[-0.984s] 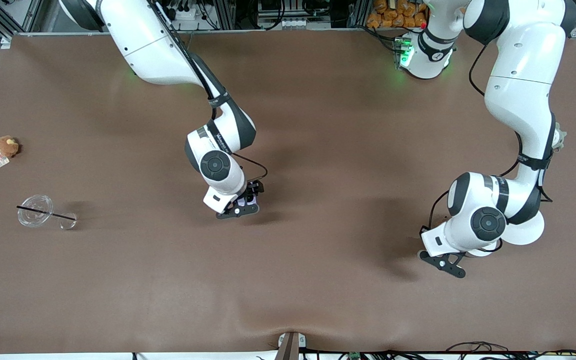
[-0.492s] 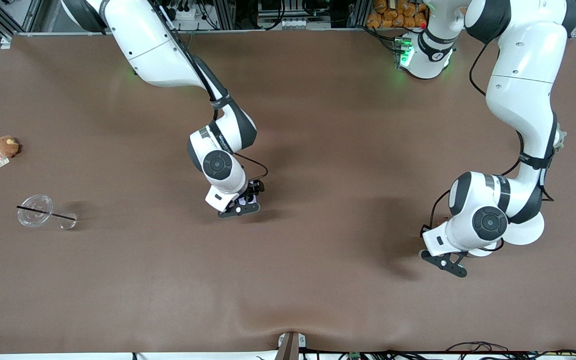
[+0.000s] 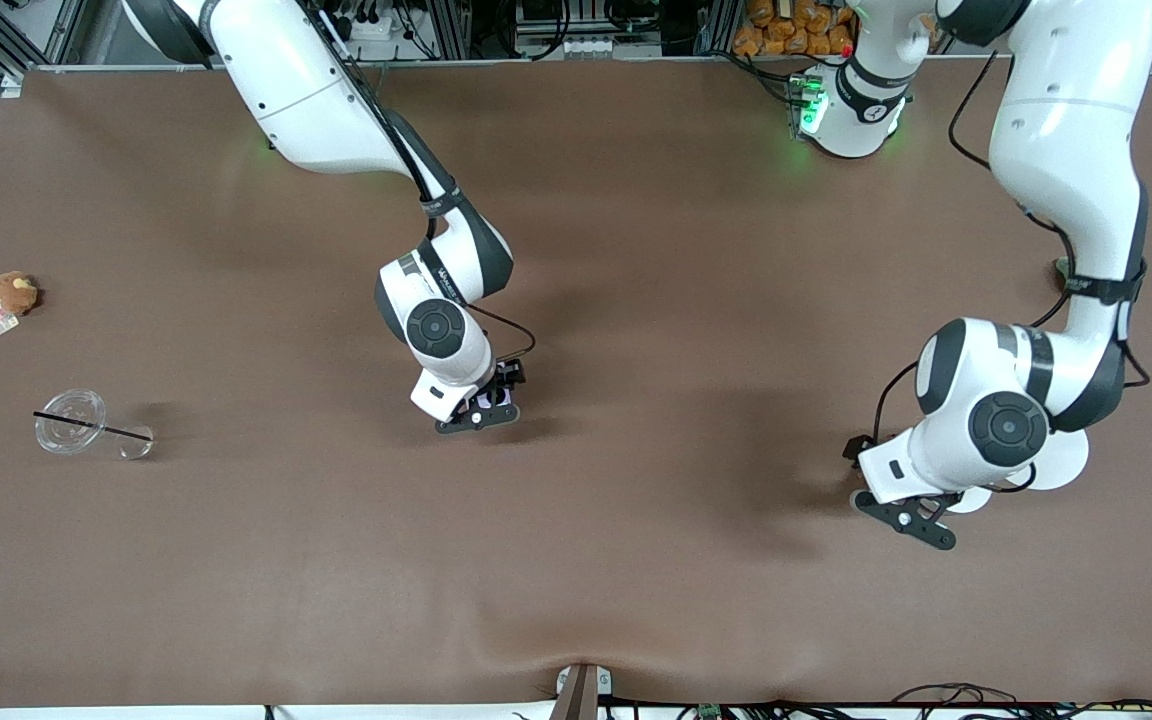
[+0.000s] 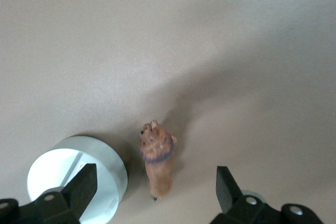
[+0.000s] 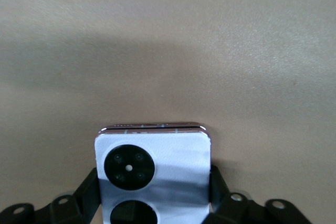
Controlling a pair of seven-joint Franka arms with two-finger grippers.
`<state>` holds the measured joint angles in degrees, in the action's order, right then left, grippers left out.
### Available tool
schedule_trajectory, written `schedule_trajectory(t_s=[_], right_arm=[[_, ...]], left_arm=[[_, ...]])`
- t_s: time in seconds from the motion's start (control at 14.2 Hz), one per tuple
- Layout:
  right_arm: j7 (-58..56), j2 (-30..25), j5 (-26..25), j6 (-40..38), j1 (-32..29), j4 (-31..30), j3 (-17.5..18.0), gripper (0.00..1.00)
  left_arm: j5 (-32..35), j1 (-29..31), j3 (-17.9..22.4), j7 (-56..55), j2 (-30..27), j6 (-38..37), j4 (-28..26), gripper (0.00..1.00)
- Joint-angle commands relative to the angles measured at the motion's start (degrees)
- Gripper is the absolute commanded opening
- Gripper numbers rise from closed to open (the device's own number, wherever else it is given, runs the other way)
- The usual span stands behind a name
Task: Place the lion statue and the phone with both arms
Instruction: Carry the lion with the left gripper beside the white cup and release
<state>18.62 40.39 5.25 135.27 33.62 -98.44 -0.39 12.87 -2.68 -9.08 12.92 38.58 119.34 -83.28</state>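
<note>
Now left tool (image 4: 152,192) opened, lion statue (image 4: 157,161) released

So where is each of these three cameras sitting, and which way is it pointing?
Front view: high across the brown table, facing both white arms; the right gripper is near the middle, the left gripper toward the left arm's end.
Left wrist view: on the left arm's wrist, looking down between its open fingers at the small orange-brown lion statue beside a white round container.
Right wrist view: on the right wrist, looking at the pale lavender square phone its fingers grip.
Shared: the tabletop; front and right wrist views share the phone.
</note>
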Motion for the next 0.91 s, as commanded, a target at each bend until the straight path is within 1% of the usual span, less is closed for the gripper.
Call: schedule_trajectory(t_s=[0.0, 0.07, 0.14, 0.35, 0.49, 0.7, 0.84], right_arm=[[1.2, -0.3, -0.7, 0.2, 0.0, 0.0, -0.2, 0.0], [0.7, -0.6, -0.5, -0.3, -0.3, 0.7, -0.2, 0.0], [0.6, -0.8, -0.2, -2.6, -0.9, 1.8, -0.3, 0.0], [0.2, -2.3, -0.1, -15.2, -6.2, 7.8, -0.1, 0.0], [0.3, -3.9, -0.1, -19.8, -9.3, 10.1, -0.2, 0.0], [0.1, -6.5, -0.8, -22.2, -15.5, 10.1, -0.3, 0.0], [-2.5, -6.8, -1.0, -22.1, -20.1, 9.9, -0.4, 0.0]], left_arm=[[-0.1, -0.7, -0.1, -3.4, -4.6, -3.7, -1.7, 1.0], [-0.1, -0.8, -0.8, -5.4, -5.8, -5.4, -1.7, 1.0], [-0.1, -0.8, -1.4, -7.6, -7.2, -7.3, -1.7, 1.0], [-0.1, -0.7, -3.7, -13.1, -11.5, -13.3, -1.7, 1.0], [-0.1, -0.7, -4.8, -14.1, -14.1, -16.8, -1.6, 1.0], [-0.4, -0.4, -7.7, -18.2, -17.7, -22.2, -1.5, 1.0], [-4.9, 0.0, -7.9, -18.3, -20.3, -24.0, -1.4, 1.0]])
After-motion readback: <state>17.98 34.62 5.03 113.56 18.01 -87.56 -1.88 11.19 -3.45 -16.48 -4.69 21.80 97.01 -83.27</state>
